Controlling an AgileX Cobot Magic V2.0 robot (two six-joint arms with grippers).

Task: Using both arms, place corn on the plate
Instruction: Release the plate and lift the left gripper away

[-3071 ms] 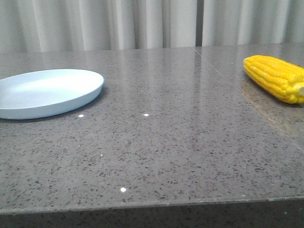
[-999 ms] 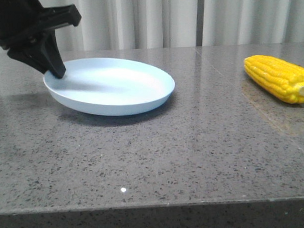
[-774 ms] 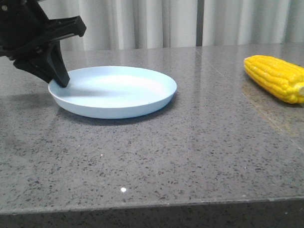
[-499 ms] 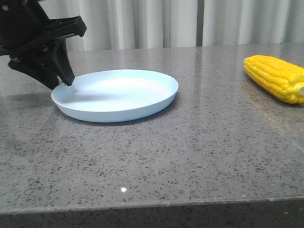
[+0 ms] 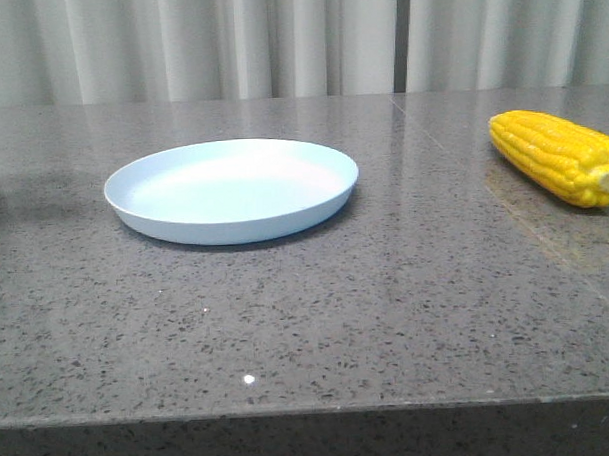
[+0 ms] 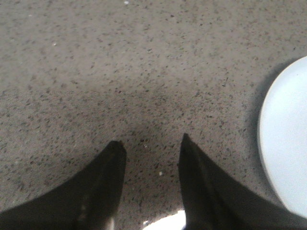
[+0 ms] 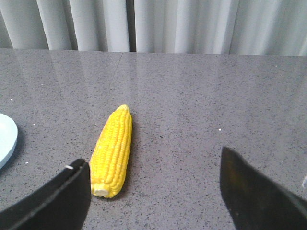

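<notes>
I saw both hands, left (image 6: 149, 143) and right (image 7: 156, 184), spread apart and empty, pale blue round plate (image 5: 231, 189) mid-worktop (image 5: 318, 318), yellow corn cob (image 5: 557, 156) by the right edge.

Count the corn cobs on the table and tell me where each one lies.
1. The corn lies on the right side of the grey table, apart from the pale blue plate at centre-left, pale stub end toward the camera. No other cob shows in any view.
</notes>
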